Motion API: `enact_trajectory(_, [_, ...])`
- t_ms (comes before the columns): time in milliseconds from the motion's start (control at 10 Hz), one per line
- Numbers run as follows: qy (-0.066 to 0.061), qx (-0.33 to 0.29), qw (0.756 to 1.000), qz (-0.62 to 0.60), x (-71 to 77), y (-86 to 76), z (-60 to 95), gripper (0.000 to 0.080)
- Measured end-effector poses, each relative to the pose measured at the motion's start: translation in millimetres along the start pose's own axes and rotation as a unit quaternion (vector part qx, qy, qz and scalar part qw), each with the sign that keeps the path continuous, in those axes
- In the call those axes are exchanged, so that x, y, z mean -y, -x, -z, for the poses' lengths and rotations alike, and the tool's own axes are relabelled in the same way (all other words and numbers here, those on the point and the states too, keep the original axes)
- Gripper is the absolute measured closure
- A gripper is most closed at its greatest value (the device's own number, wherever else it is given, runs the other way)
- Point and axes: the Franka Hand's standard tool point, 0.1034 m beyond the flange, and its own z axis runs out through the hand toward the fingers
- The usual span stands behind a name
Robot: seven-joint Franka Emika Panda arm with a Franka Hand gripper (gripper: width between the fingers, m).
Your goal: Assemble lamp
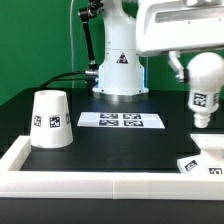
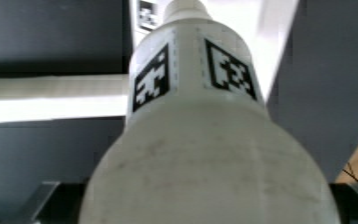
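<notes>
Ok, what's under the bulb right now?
In the exterior view the base lies below the bulb, apart from it, black table between. Whether exactly underneath is unclear: in the wrist view the bulb itself covers what's beneath.

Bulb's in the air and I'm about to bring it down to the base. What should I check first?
1. Grip: ok; the gripper holds the bulb lifted.
2. Bulb attitude: ok; roughly upright, narrow end down.
3. Alignment over the base: cannot tell; depth is unclear from the exterior view.
4. Base socket: cannot tell; not visible in either view.
5. Shade out of the way: ok; it stands far off at the exterior view's left.
</notes>
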Motion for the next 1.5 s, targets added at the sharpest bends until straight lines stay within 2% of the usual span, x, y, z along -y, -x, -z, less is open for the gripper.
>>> enact_trajectory(300, [-0.001, -0.001, 1.0, 0.001, 1.9, -0.7, -1.1, 0.022])
enact_trajectory(800, [0.001, -0.032, 0.999, 0.008, 8.5, -7.5, -13.8, 0.022])
enact_trajectory(900, [0.003, -0.062, 0.998, 0.013, 11.8, -9.2, -13.2, 0.022])
enact_trajectory(1000, [0.002, -0.051, 0.999, 0.014, 13.7, -3.1, -16.2, 0.022])
enact_trajectory(1500, [0.003, -0.043, 0.999, 0.015, 12.7, 3.8, -24.1, 0.022])
